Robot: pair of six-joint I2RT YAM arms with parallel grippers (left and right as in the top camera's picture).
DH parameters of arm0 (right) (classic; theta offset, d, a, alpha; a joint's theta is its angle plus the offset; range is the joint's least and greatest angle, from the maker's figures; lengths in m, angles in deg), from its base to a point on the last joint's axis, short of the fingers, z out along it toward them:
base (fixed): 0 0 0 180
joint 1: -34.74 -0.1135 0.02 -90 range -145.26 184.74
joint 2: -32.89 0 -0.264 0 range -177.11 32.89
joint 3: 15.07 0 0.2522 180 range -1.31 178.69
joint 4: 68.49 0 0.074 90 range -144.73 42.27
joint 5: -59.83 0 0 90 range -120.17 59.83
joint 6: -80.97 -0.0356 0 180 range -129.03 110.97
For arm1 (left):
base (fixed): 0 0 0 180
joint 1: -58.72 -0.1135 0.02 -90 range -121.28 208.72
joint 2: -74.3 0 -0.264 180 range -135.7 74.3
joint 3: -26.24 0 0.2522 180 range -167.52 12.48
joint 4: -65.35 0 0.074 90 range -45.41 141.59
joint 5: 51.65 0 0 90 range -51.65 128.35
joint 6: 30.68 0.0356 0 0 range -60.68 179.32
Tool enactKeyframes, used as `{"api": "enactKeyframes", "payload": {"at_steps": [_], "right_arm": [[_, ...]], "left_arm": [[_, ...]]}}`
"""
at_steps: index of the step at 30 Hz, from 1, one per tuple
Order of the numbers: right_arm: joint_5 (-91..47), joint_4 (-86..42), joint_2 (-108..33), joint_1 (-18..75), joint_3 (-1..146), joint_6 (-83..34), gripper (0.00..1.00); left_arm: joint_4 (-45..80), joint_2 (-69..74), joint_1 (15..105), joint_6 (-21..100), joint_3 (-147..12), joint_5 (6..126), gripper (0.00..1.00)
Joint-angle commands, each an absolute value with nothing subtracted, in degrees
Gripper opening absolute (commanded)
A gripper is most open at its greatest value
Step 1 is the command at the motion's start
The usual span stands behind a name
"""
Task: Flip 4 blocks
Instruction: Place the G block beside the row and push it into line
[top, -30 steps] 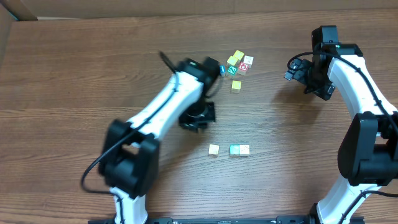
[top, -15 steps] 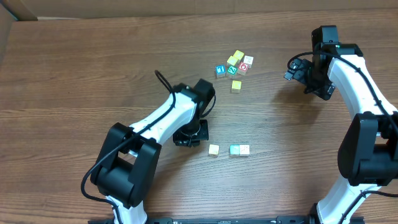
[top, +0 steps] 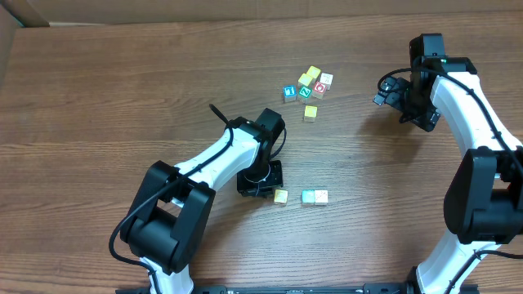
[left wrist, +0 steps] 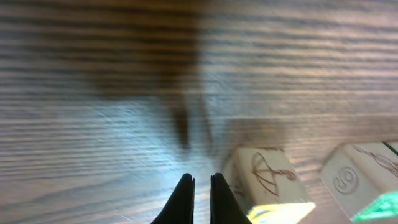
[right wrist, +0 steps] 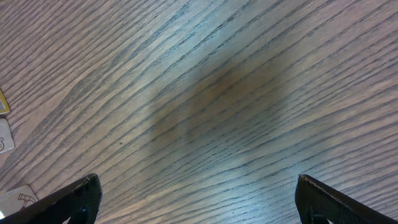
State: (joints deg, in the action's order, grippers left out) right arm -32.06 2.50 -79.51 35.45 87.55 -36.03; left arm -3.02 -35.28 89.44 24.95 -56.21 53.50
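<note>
Swung down beside the yellow block [top: 280,196] with left gripper [left wrist: 199,188] pinched closed, empty, right gripper [right wrist: 198,194] spread wide; better tip it gently edgewise.

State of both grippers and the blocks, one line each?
left gripper: shut, empty, beside pale yellow block.
right gripper: open, empty, above table.
pale yellow block: resting on table, not gripped.
teal block: on table, against whitish block.
far cluster of blocks: on table, away from both grippers.
</note>
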Motion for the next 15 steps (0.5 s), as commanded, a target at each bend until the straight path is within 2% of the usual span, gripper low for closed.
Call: {"api": "enactKeyframes", "payload": {"at_steps": [1, 15], "right_arm": [[-32.2, 2.4, -79.5, 35.5, 87.9, -36.4, 1.0], [-32.2, 2.4, -79.5, 35.5, 87.9, -36.4, 1.0]], "left_arm": [[-2.8, -35.3, 90.3, 25.0, -55.9, 56.4, 0.04], [-0.1, -35.3, 93.3, 23.2, -55.9, 56.4, 0.04]]}}
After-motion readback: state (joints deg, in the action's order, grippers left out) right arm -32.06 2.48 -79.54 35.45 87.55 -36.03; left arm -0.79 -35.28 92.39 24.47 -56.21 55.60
